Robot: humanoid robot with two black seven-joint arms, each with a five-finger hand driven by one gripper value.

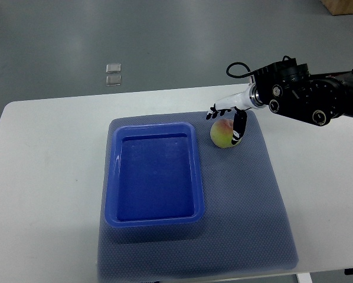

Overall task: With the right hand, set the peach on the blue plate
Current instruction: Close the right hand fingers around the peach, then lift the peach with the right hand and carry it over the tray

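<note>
A yellow-green peach [222,134] with a red blush lies on the grey mat [247,200], just right of the blue plate [154,174], a deep rectangular tray with nothing in it. My right hand [228,117] reaches in from the right edge and sits over the peach's far right side. Its thumb [239,127] hangs down against the peach's right flank, while the other fingers [219,110] stretch out spread behind and above it. The fingers are not closed around the fruit. The left arm is out of the picture.
The mat covers the middle of a white table [46,177] whose edges show at left, right and front. Two small clear squares [113,73] lie on the grey floor beyond the table. A cardboard box corner [345,6] shows at the top right.
</note>
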